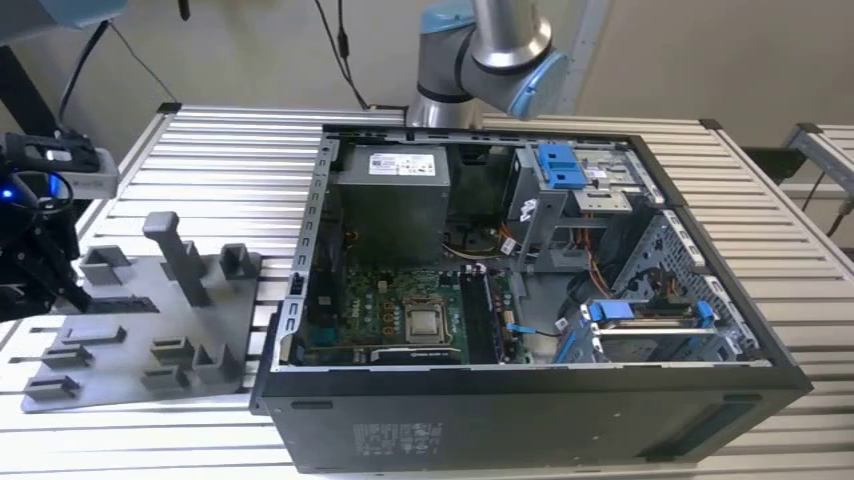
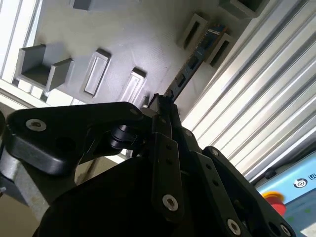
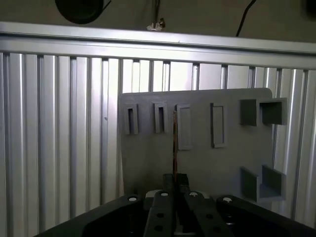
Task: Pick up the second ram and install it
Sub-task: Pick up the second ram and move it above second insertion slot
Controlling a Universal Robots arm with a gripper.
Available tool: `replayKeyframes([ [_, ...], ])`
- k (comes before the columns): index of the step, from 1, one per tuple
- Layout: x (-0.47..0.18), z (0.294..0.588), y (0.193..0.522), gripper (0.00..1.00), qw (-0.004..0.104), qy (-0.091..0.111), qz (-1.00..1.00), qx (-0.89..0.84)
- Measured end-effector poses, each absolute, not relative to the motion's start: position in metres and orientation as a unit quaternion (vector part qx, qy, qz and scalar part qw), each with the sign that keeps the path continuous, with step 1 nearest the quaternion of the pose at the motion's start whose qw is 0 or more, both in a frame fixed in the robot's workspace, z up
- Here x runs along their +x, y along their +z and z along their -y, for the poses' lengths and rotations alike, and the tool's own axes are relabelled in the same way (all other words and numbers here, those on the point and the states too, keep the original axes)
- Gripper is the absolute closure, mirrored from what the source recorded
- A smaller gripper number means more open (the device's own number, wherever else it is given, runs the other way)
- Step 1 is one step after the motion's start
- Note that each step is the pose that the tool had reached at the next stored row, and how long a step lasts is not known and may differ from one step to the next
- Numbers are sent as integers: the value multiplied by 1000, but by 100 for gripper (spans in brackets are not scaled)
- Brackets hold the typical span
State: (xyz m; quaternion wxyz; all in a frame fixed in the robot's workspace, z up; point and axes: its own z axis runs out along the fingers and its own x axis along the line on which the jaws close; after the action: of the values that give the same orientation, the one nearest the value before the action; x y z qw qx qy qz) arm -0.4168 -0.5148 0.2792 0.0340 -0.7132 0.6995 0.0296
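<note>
**Slatted metal bench (image 3: 59,148), stick pinched end-on**

Grey holder tray (image 3: 207,163) lies flat on the slats, and the end effector (image 3: 175,180) hangs right over it, clenched on the second ram (image 3: 174,143) by one end, as I read it. In the first wrist view the stick runs straight out from the fingertips, edge-on, its long axis crossing the tray's face. Well apart, toward the exterior view's right, the open computer case (image 1: 534,430) waits with its motherboard (image 1: 400,310) facing up.

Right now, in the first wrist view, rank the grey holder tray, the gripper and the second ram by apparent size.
1. grey holder tray
2. gripper, cropped and nearest the camera, so unsure
3. second ram, an edge-on sliver clamped in the gripper
</note>
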Motion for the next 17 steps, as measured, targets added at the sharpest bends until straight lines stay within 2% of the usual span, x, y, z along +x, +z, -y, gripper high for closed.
replayKeyframes([
  [17, -417, 515, 300, 86, 34, 30, -701, -712],
])
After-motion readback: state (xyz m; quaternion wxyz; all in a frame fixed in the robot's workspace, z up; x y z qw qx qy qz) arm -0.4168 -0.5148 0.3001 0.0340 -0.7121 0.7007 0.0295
